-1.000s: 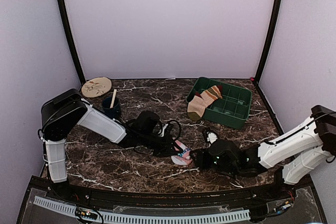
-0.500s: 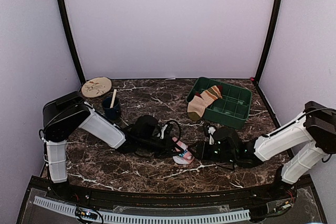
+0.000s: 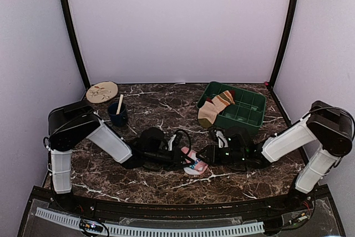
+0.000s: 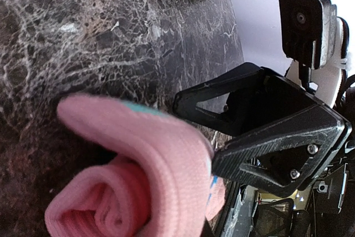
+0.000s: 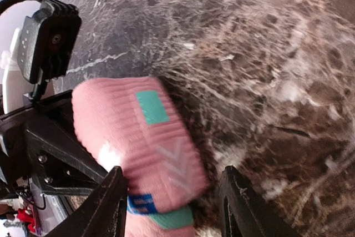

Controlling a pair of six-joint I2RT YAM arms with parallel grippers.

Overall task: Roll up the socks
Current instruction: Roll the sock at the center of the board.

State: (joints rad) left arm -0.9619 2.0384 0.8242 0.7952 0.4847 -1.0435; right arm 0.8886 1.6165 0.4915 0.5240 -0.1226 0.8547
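A pink sock (image 3: 194,163) with teal and blue patches lies on the marble table (image 3: 166,184) between my two grippers. In the left wrist view it is partly rolled into a coil (image 4: 127,181) that fills the near foreground. My left gripper (image 3: 178,157) is at the sock's left end and looks shut on the roll, though its fingers are mostly hidden. My right gripper (image 5: 175,209) is open, with its fingers (image 5: 113,203) on either side of the sock's loose end (image 5: 150,137). It also shows in the top view (image 3: 206,155).
A green bin (image 3: 247,116) at the back right holds an orange and tan striped sock (image 3: 213,109) draped over its near-left rim. A dark blue cup (image 3: 117,115) with a wooden stick and a round embroidered hoop (image 3: 102,91) sit at the back left.
My right gripper has moved left and away from the near edge, up to the pink sock's right end. My left gripper has shifted slightly, and the sock has moved a little to the right.
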